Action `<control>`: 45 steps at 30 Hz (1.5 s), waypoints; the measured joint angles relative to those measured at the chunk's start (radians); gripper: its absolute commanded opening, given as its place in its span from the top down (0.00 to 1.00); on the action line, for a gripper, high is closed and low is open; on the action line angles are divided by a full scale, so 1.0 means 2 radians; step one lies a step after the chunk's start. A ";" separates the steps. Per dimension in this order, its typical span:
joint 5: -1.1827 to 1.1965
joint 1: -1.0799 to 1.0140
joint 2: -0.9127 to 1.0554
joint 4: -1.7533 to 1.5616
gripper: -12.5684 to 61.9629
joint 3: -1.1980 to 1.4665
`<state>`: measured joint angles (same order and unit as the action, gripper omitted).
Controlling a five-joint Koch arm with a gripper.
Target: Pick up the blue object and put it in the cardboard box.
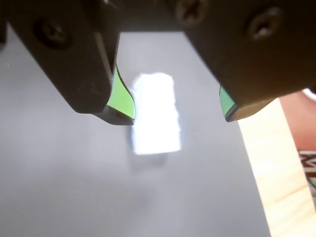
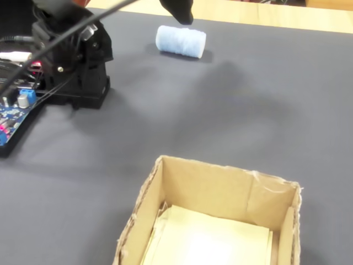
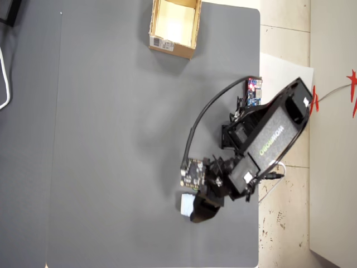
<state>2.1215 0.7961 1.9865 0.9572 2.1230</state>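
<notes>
In the wrist view my gripper is open, its two green-lined fingers wide apart above the grey mat. The blue object looks washed-out white here. It lies on the mat below and between the jaws, close to the left finger and well clear of the right one. The fixed view shows the pale blue ribbed cylinder at the far side of the mat with a dark finger tip just above it. From overhead the gripper partly covers the cylinder. The cardboard box stands open and upright, at the top in the overhead view.
The arm's black base and a dark-blue circuit board stand at the left of the fixed view. The mat's edge and a wooden surface lie right of the gripper in the wrist view.
</notes>
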 measured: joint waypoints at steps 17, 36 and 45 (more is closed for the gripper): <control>0.000 0.034 -0.164 -0.066 0.40 -0.018; 0.002 0.028 -0.191 -0.183 0.77 0.031; -0.007 -0.001 -0.146 -0.242 0.77 0.050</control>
<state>2.1077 0.7946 1.6935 0.4740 2.2227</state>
